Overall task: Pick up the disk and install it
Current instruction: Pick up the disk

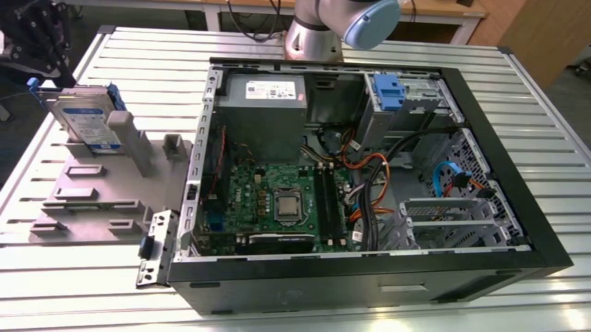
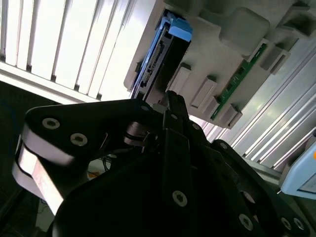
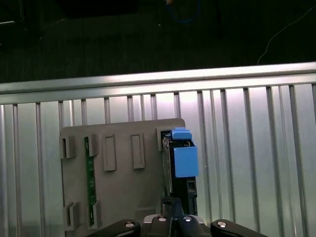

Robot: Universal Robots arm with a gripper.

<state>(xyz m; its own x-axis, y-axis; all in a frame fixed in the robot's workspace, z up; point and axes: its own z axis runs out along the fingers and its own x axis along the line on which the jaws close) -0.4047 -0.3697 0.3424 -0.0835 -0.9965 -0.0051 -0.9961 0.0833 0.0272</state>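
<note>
Hovering over the far corner of the table on the exterior view's left, the black gripper (image 1: 41,55) has its fingers pressed together, holding nothing. Close beneath it, ungripped, the flat silver metal hard-drive disk with a white-and-blue label and blue plastic carrier rails (image 1: 85,121) stands on edge in a slot of the grey plastic fixture (image 1: 102,204). In both wrist views the disk's blue rail end lies just beyond the gripper's tips. The fixture rests on the slatted aluminium table (image 1: 55,290), just beside the open black computer case (image 1: 526,235), which is on the exterior view's right.
</note>
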